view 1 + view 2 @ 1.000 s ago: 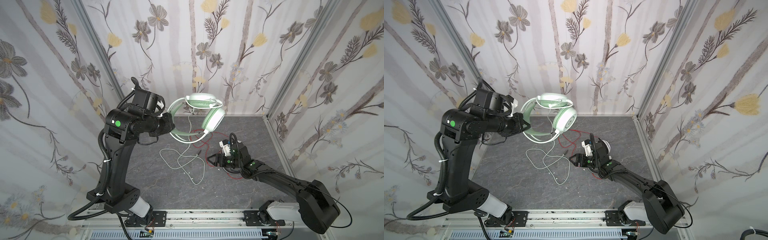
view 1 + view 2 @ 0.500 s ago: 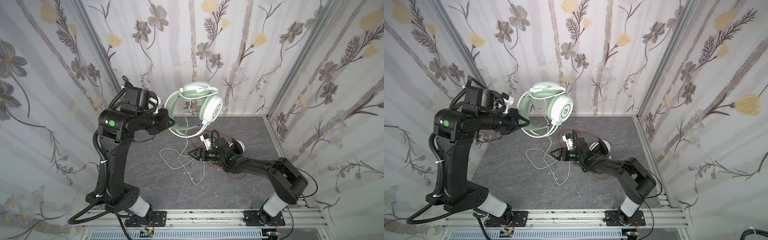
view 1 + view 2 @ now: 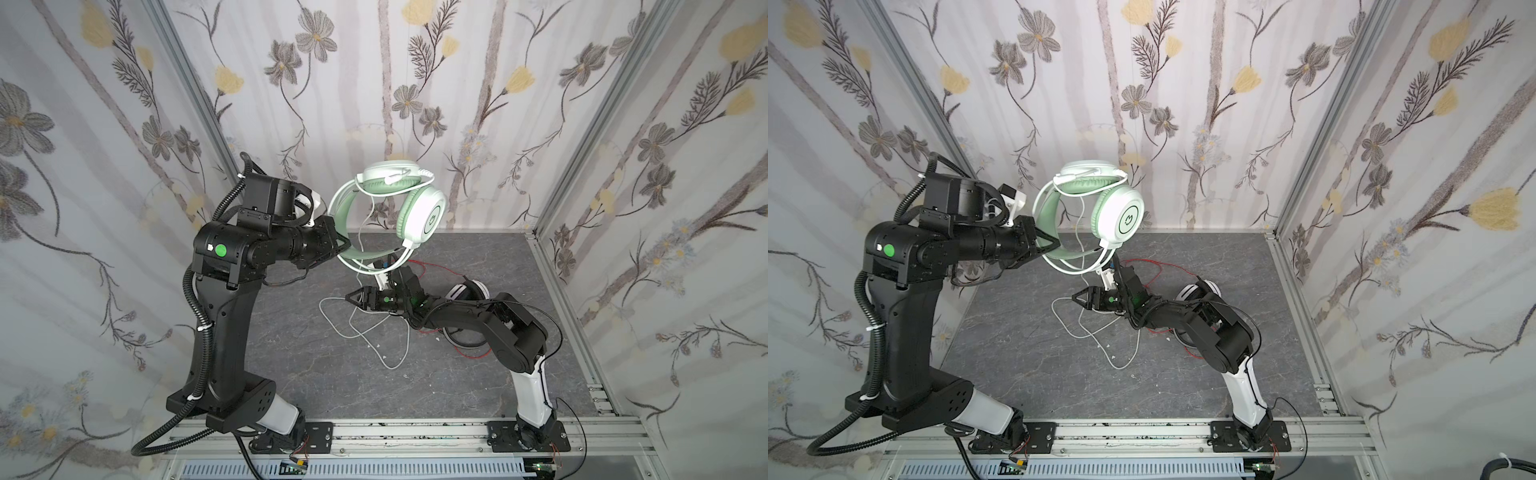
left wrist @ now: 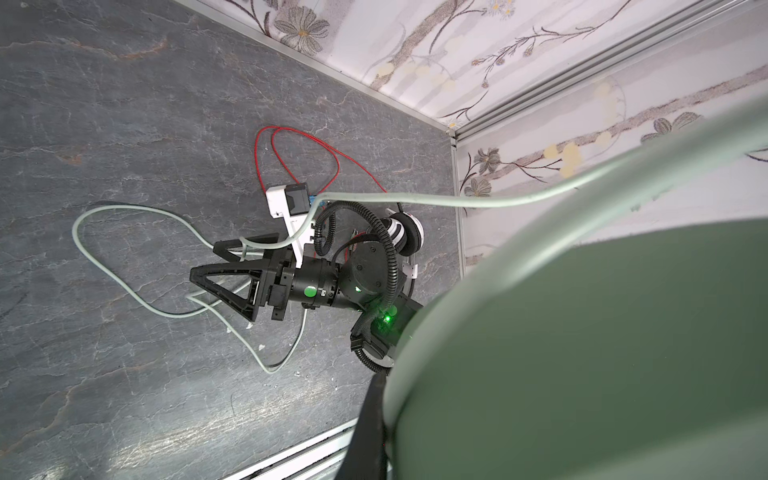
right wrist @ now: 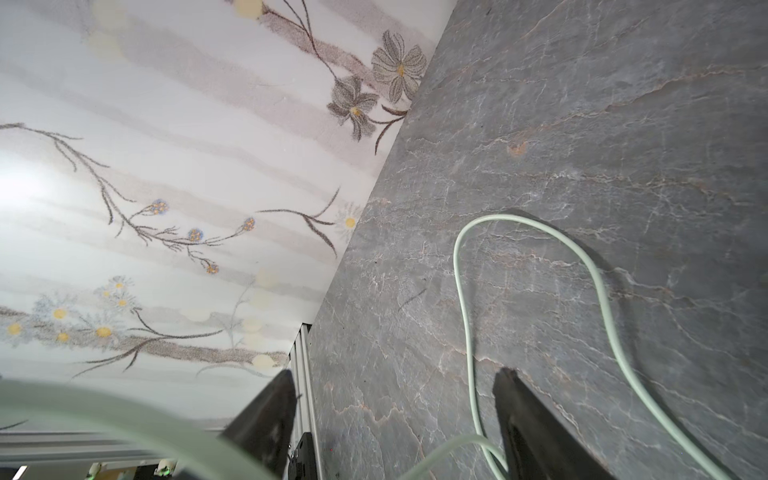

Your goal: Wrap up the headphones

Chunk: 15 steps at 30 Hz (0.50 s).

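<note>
I've open bench [image 3: 332,386] across the front middle to pass through. Farther in, the green cable [image 3: 391,368] sprawls in loops, one strand lying between the spread fingers of the right end effector [image 3: 353,297]. The green headset [image 3: 419,216] hangs over the back; red cable [image 3: 440,270] and the other headset [image 3: 465,291] crowd the right rear.

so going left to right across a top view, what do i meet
left gripper → mint green headphones → white-and-black headphones; right gripper and green cable overlap the mint pair, left out
</note>
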{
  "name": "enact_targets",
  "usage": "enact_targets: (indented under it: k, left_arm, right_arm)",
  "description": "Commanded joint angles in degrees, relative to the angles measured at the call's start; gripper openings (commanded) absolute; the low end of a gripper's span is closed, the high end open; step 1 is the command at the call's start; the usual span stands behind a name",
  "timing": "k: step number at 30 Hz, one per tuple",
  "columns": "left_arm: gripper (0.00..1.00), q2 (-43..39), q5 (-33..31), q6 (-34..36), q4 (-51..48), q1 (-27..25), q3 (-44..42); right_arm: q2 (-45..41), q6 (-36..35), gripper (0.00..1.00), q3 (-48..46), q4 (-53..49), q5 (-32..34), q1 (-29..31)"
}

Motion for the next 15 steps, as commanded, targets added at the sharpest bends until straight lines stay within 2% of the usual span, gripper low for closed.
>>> enact_targets:
  k: [1,4,5,7,9,11,15]
  left_arm:
    - [0.00,-0.6,1.6,-0.2,3.8,0.3,0.0]
    - [0.00,-0.6,1.3,-0.3,3.6,0.7,0.0]
    - [0.00,-0.6,1.0,-0.4,3.4,0.9,0.0]
    - [0.00,-0.5,0.0,-0.7,2.9,1.3,0.0]
    - [0.00,-0.7,-2.3,-0.8,2.0,1.8,-0.1]
    - [0.00,-0.9,-4.7,-0.4,1.3,2.3,-1.0]
    - [0.00,-1.5,-8.3,0.6,1.8,2.7,-7.0]
  right_arm:
    - [0.2,1.3,0.56,0.7,2.8,0.5,0.1]
    - [-0.5,1.9,0.28,-0.8,3.5,0.1,0.1]
    - [-1.0,2.1,0.23,-1.6,3.9,0.1,0.1]
    - [-3.2,2.8,0.02,-5.1,4.6,0.3,2.3]
    - [-6.8,2.8,0.00,-9.1,3.1,0.8,3.2]
    - [-12.8,-0.2,0.00,-13.4,-2.7,2.3,4.2]
    - [-24.9,-12.4,0.00,-14.3,-28.2,9.4,6.6]
